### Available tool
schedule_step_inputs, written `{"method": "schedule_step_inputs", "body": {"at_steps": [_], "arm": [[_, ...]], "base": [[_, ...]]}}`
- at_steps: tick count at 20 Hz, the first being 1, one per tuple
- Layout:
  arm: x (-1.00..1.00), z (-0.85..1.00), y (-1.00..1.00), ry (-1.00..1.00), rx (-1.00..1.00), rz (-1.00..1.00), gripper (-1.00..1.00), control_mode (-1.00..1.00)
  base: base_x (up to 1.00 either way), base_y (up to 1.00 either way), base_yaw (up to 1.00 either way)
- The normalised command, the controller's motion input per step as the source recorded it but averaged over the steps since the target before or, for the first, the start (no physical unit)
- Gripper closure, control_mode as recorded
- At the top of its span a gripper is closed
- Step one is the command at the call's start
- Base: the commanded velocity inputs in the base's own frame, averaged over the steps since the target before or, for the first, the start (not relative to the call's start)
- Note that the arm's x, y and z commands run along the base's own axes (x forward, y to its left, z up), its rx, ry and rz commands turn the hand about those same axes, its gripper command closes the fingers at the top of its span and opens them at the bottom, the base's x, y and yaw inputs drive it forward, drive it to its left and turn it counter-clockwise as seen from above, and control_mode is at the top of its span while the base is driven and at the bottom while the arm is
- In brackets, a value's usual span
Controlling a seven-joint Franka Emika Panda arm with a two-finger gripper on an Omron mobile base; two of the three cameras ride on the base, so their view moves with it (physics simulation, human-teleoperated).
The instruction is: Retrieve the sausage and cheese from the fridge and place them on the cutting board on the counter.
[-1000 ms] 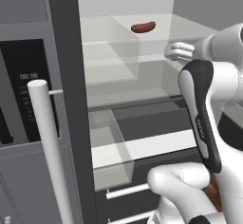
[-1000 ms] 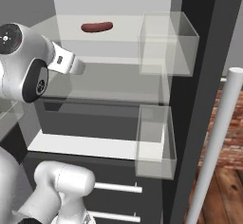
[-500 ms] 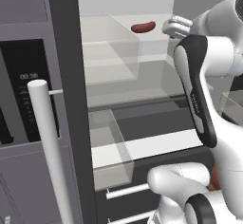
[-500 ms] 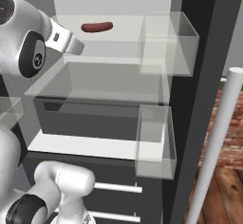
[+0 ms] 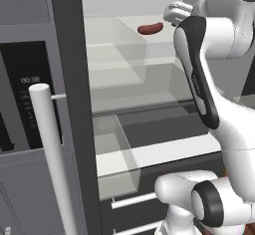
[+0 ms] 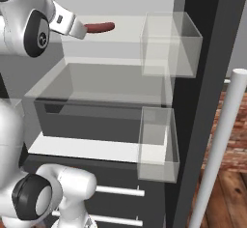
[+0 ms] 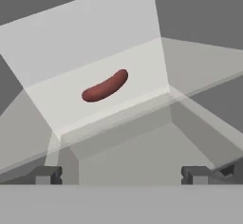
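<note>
Gripper [image 7: 118, 175] jaws spread wide, empty, lined up short of the sausage [image 7: 105, 86] lying on the fridge's [image 5: 69, 55] upper shelf; best to straddle its middle, crosswise, before closing.

Sausage [image 7: 105, 86] reddish-brown; fridge [image 5: 69, 55] dark grey; handle [image 5: 52, 154] pale grey.

The sausage [image 5: 150, 28] [image 6: 100, 27] [image 7: 105, 86] is a short, plump, reddish-brown link with rounded ends. It lies flat on the upper pale shelf inside the open fridge [image 5: 69, 79] [image 6: 202, 53], slightly curved, untouched.
</note>
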Motion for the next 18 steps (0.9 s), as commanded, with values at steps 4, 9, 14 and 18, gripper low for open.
{"method": "schedule_step_inputs", "body": {"at_steps": [4,9,14,18], "arm": [[0.46,-0.16,0.10,-0.15,-0.05,0.00,-1.00,-1.00],[0.53,0.01,0.00,0.03,-0.01,0.00,-1.00,-1.00],[0.62,0.00,0.00,0.16,0.00,0.00,-1.00,-1.00],[0.65,0.02,0.02,0.12,0.00,0.00,-1.00,-1.00]], "base": [[0.00,0.00,0.00],[0.00,0.00,0.00],[0.00,0.00,0.00],[0.00,0.00,0.00]]}}
